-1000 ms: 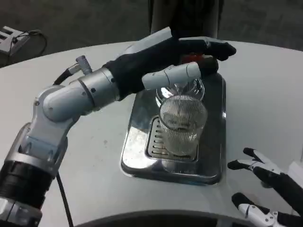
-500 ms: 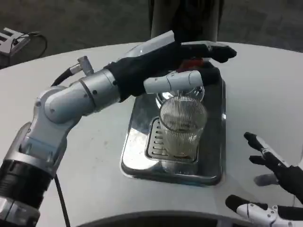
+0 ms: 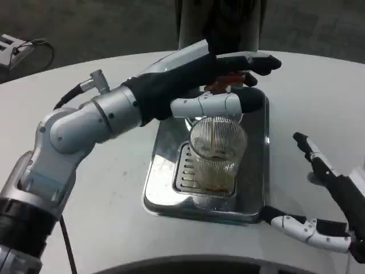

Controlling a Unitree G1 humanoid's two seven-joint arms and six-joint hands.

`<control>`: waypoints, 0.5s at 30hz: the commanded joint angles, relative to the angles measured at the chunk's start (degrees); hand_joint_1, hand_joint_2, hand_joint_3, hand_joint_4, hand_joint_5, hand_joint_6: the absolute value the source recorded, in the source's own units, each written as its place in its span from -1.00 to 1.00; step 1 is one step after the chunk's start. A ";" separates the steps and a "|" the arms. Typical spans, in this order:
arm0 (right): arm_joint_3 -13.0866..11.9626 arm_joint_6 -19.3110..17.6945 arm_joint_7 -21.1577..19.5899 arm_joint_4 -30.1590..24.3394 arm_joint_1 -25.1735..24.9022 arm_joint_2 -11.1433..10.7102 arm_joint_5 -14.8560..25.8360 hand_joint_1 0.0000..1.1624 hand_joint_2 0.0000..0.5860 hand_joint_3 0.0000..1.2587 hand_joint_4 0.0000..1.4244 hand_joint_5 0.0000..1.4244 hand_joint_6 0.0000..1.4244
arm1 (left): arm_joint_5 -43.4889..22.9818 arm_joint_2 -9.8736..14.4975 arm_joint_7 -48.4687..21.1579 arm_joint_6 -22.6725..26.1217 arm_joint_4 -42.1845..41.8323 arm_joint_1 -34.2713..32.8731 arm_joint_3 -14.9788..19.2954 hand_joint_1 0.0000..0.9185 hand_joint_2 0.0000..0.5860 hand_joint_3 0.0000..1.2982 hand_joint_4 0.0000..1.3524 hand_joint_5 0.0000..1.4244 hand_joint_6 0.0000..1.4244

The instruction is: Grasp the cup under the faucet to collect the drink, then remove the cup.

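A ribbed clear glass cup [image 3: 216, 153] stands upright on the grate of a steel drip tray [image 3: 255, 171], under the faucet. A little amber liquid lies in its bottom. My left hand [image 3: 194, 74] reaches over the cup from the left. Its fingers stretch over a red faucet lever [image 3: 224, 83] and its thumb lies just above the cup's rim; the faucet spout is hidden beneath it. My right hand [image 3: 336, 200] hovers to the right of the tray, spread wide with nothing in it and apart from the cup.
The drip tray sits mid-table on the white round table [image 3: 108, 188]. A dark dispenser column [image 3: 219, 23] rises behind the tray. A grey device with a cable [image 3: 14, 45] lies on the floor at far left.
My right hand has risen and spread wider, its thumb now near the tray's front right corner. My left hand stayed over the lever. Amber liquid has appeared in the cup.
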 commanded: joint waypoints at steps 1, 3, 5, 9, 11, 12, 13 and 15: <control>2.58 0.76 -1.95 3.59 -4.38 1.77 -1.11 0.19 -0.29 -1.00 -1.00 -0.98 -0.79 | 3.41 0.89 -2.42 2.03 0.02 4.36 -2.74 -1.00 -1.00 -0.73 -0.80 -0.74 -0.80; 3.50 1.14 -2.28 4.87 -5.80 2.20 -1.42 0.20 -0.29 -1.00 -1.00 -0.98 -0.79 | 3.39 0.99 -2.24 2.38 -0.70 4.59 -2.69 -1.00 -1.00 -0.73 -0.81 -0.74 -0.80; 4.47 1.53 -2.81 6.33 -7.41 2.91 -1.75 0.20 -0.29 -1.00 -1.00 -0.98 -0.79 | 3.35 1.09 -2.07 2.69 -1.25 4.75 -2.59 -1.00 -1.00 -0.74 -0.81 -0.74 -0.80; 5.87 2.24 -3.94 8.55 -10.13 4.17 -2.61 0.21 -0.30 -1.00 -1.00 -0.98 -0.79 | 3.27 1.30 -1.76 2.95 -1.98 4.92 -2.35 -1.00 -1.00 -0.74 -0.81 -0.74 -0.80; 6.37 2.51 -4.34 9.52 -11.33 4.46 -2.90 0.23 -0.28 -1.00 -1.00 -0.98 -0.79 | 3.19 1.40 -1.59 3.09 -2.30 4.95 -2.15 -1.00 -1.00 -0.74 -0.81 -0.74 -0.80; 6.46 2.51 -4.46 10.09 -11.88 4.60 -2.81 0.27 -0.29 -1.00 -1.00 -0.98 -0.79 | 3.16 1.43 -1.52 3.17 -2.44 4.96 -2.09 -1.00 -1.00 -0.74 -0.81 -0.74 -0.80; 6.62 2.56 -4.73 10.69 -12.40 4.75 -2.97 0.28 -0.29 -1.00 -1.00 -0.98 -0.78 | 3.16 1.49 -1.47 3.20 -2.64 4.96 -2.04 -1.00 -1.00 -0.74 -0.81 -0.74 -0.80; 6.95 2.79 -4.95 12.24 -13.61 5.32 -2.73 0.28 -0.29 -1.00 -1.00 -0.98 -0.78 | 3.12 1.59 -1.38 3.30 -2.99 4.96 -1.91 -1.00 -1.00 -0.74 -0.81 -0.74 -0.80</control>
